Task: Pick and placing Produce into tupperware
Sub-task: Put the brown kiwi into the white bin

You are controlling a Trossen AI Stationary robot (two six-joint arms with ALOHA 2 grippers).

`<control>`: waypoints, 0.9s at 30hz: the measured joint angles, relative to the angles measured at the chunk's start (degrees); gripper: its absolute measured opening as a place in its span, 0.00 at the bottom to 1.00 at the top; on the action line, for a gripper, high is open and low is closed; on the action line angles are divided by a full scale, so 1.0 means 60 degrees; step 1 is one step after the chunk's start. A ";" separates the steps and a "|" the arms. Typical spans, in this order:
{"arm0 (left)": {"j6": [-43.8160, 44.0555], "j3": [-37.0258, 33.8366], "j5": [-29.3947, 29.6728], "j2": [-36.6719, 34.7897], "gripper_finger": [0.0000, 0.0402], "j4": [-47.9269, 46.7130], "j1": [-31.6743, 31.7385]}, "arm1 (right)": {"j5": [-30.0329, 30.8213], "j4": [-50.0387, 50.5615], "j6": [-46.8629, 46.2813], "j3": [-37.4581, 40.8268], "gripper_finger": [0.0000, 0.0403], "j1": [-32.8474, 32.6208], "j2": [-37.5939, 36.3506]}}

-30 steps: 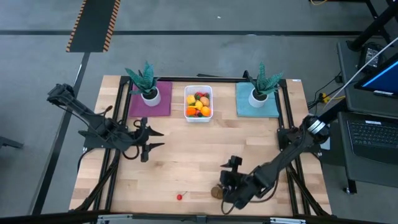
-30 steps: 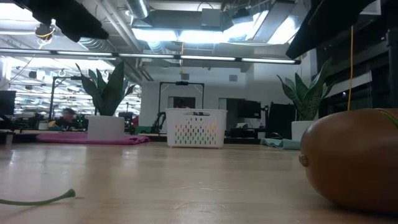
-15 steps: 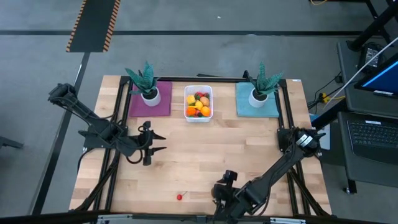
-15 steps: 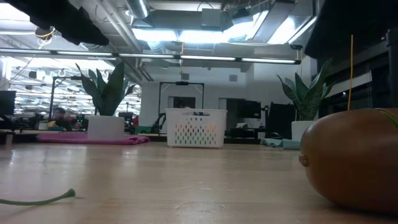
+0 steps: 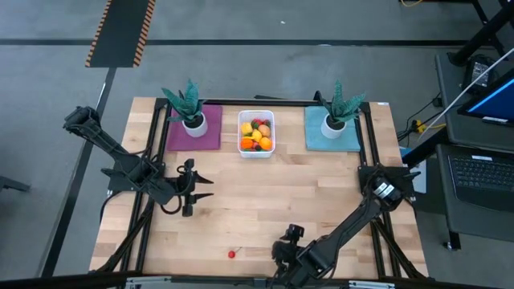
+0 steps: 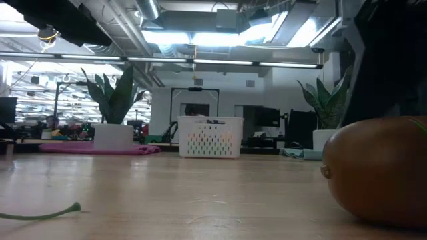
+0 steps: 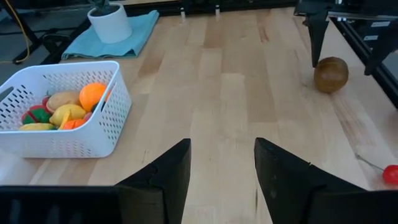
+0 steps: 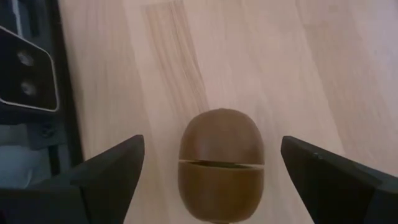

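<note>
Right wrist view shows the right tool (image 8: 211, 180) with its fingers (image 8: 106, 171) spread wide on either side of the brown kiwi (image 8: 221, 163), which lies on the surface (image 8: 298, 62) between them, not gripped. From above, that tool (image 5: 287, 250) is at the near edge, right of a red cherry (image 5: 231, 254) lying by itself. The left tool (image 5: 193, 187) hovers over the left middle of the surface, fingers apart and holding nothing. The tub (image 5: 256, 133) sits at the far middle, between a purple mat (image 5: 193, 128) and a teal mat (image 5: 332, 130), each bearing a potted plant (image 5: 185, 103). Inside the tub lie orange, yellow and red produce (image 7: 65, 109).
</note>
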State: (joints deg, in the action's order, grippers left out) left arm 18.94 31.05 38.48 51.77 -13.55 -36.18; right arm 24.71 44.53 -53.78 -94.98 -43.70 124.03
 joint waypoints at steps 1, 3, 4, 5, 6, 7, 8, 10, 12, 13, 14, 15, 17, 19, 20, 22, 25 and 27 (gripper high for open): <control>-0.0004 0.0000 0.0000 0.0000 0.42 -0.0003 0.0000 | -0.0024 0.0000 0.0002 0.0000 0.94 0.0000 0.0017; 0.0000 0.0000 0.0001 0.0000 0.41 -0.0003 0.0004 | -0.0179 -0.0011 0.0000 0.0000 0.94 0.0000 0.0013; 0.0000 0.0000 0.0000 0.0000 0.41 -0.0006 0.0004 | -0.0220 -0.0007 -0.0005 0.0000 0.94 0.0000 0.0013; 0.0000 0.0000 0.0000 0.0000 0.40 -0.0012 0.0004 | -0.0238 -0.0007 -0.0022 0.0000 0.94 0.0000 0.0013; 0.0000 0.0000 0.0000 0.0000 0.40 -0.0012 0.0004 | -0.0237 -0.0011 -0.0025 0.0000 0.94 0.0004 0.0013; 0.0000 0.0000 0.0000 0.0000 0.40 -0.0009 0.0004 | -0.0237 -0.0018 -0.0025 0.0000 0.94 0.0007 0.0013; 0.0000 0.0000 0.0000 0.0000 0.39 -0.0012 0.0004 | -0.0237 -0.0025 -0.0029 0.0000 0.94 0.0010 0.0013; -0.0001 0.0000 0.0000 0.0000 0.39 -0.0012 0.0004 | -0.0237 -0.0085 -0.0029 0.0064 0.94 0.0014 0.0013; -0.0002 0.0000 0.0000 0.0000 0.38 -0.0017 0.0004 | -0.0237 -0.0160 -0.0033 0.0220 0.94 0.0025 0.0010; 0.0000 0.0000 0.0000 0.0000 0.38 -0.0019 0.0004 | -0.0243 -0.0201 -0.0033 0.0303 0.94 0.0033 0.0010; -0.0003 0.0000 0.0000 0.0000 0.38 -0.0016 0.0004 | -0.0246 -0.0310 -0.0035 0.0411 0.94 0.0048 0.0010; -0.0004 0.0000 0.0000 0.0000 0.38 -0.0023 0.0004 | -0.0249 -0.0475 -0.0039 0.0537 0.94 0.0061 0.0010; -0.0004 0.0000 0.0000 0.0000 0.38 -0.0054 0.0004 | -0.0255 -0.0755 -0.0036 0.0755 0.94 0.0120 0.0010; -0.0004 0.0000 0.0000 0.0000 0.39 -0.0056 0.0004 | -0.0253 -0.0914 -0.0035 0.0873 0.94 0.0202 0.0010; -0.0004 0.0000 0.0000 0.0000 0.39 -0.0060 0.0004 | -0.0265 -0.1063 -0.0032 0.0939 0.94 0.0245 0.0006; -0.0004 0.0000 0.0000 0.0000 0.40 -0.0063 0.0007 | -0.0413 -0.1141 -0.0010 0.1123 0.94 0.0325 0.0006; -0.0004 0.0000 0.0000 0.0000 0.40 -0.0096 0.0007 | -0.0665 -0.1249 -0.0007 0.1376 0.94 0.0429 0.0006; -0.0004 0.0004 0.0000 0.0000 0.40 -0.0094 0.0007 | -0.0804 -0.1330 -0.0036 0.1504 0.94 0.0478 -0.0020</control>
State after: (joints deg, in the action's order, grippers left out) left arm 18.92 31.07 38.48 51.77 -14.12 -36.14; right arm 19.89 36.56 -54.00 -85.96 -40.84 123.92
